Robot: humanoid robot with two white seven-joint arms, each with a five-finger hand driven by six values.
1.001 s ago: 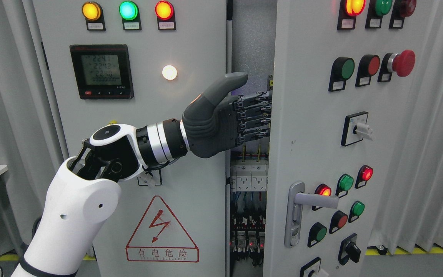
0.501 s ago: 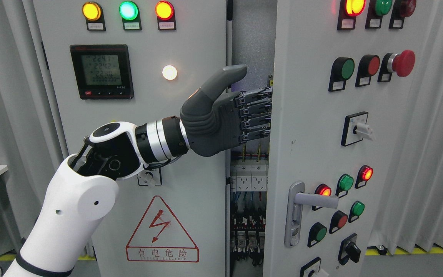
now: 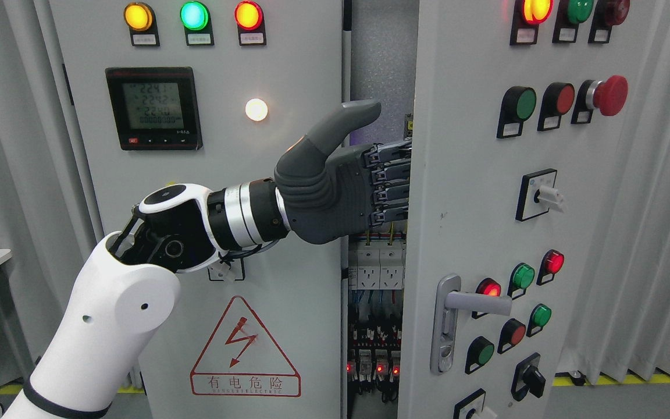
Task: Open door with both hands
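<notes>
In the head view, the left hand (image 3: 335, 189) reached across to the right door (image 3: 469, 174), which stood ajar at picture right, its fingers (image 3: 390, 174) hooked behind the door's free edge with the thumb raised. Judging from that shallow hold, the fingers could slip off as the door swung, or brush the live breakers (image 3: 373, 267) in the gap.

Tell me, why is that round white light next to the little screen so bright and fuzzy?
In the head view, the white lamp is lit and overexposed, so it glows with a soft halo; the red lamp on the open door blooms too. The meter screen and left hand look sharp, while the space inside the cabinet is shadowy.
</notes>
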